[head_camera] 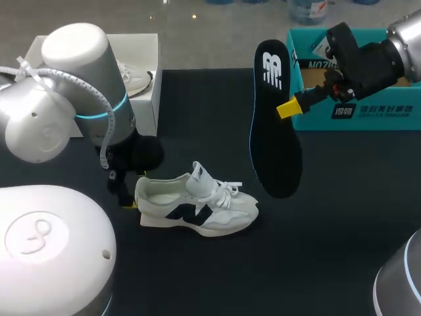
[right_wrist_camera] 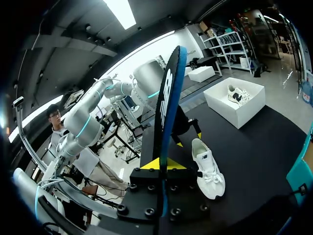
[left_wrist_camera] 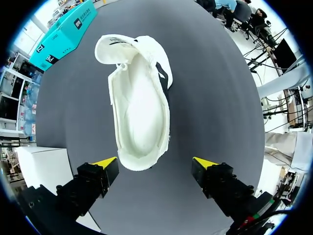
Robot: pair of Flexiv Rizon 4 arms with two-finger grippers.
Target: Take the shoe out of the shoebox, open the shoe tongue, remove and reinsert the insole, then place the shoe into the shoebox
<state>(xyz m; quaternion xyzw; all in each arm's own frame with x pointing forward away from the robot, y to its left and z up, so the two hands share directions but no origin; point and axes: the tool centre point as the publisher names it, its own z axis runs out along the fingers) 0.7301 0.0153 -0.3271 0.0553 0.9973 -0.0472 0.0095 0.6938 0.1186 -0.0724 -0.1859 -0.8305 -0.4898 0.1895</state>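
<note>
Black tabletop (head_camera: 342,217) carries everything for this step, which I judge to be putting the insole back.

The right gripper (head_camera: 287,107) (right_wrist_camera: 164,164) is clamped on the insole (head_camera: 273,131) (right_wrist_camera: 166,107), both yellow tips pinching its thin edge near the logo end. The insole hangs on edge, well above the table, with the broad end lowest. It is just in front of the teal box (head_camera: 355,112).

The left gripper (head_camera: 128,197) (left_wrist_camera: 155,162) stands wide open and holds nothing. One finger is on each side of the heel, and both are apart from it.

The shoe (head_camera: 194,207) (left_wrist_camera: 139,112) (right_wrist_camera: 208,169) sits upright on the table between the two arms, toe toward the right arm. Its tongue (head_camera: 200,174) is pulled up and the inside is bare. The white box (head_camera: 148,92), with a second shoe (head_camera: 135,79) in it, is behind the left arm.

To do this well:
- **Steady the shoe.** Close the left fingers lightly on the heel first, or the shoe will likely slide when pushed.
- **Line up the insole.** Turn it flat and match its length to the shoe's length.
- **Lead with the broad end.** Feed it low under the tongue toward the toe.
- **Release late.** Let go only once the logo end can drop inside the heel cup.

The main risk is that the insole catches on the laces or folds at the collar.
</note>
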